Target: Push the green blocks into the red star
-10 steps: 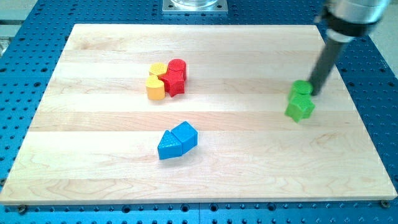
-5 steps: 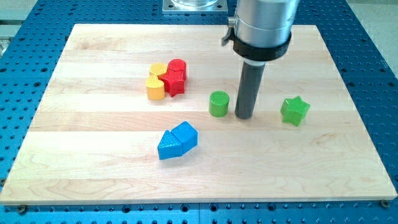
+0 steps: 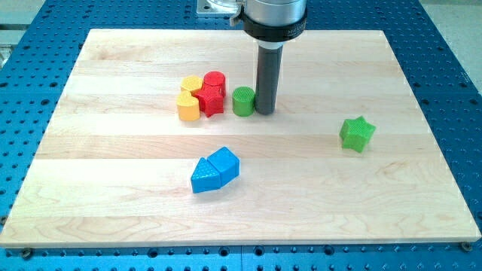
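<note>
The green cylinder [image 3: 242, 101] stands just right of the red star [image 3: 210, 101], my tip [image 3: 264, 111] touching its right side. The end effector is a plain rod, nothing to open. Pushing off-centre could scatter the cluster; the green star [image 3: 356, 133] waits far right.

Green cylinder [image 3: 242, 101] nearly touches red star [image 3: 210, 100]; green star [image 3: 357, 133] well apart.
</note>
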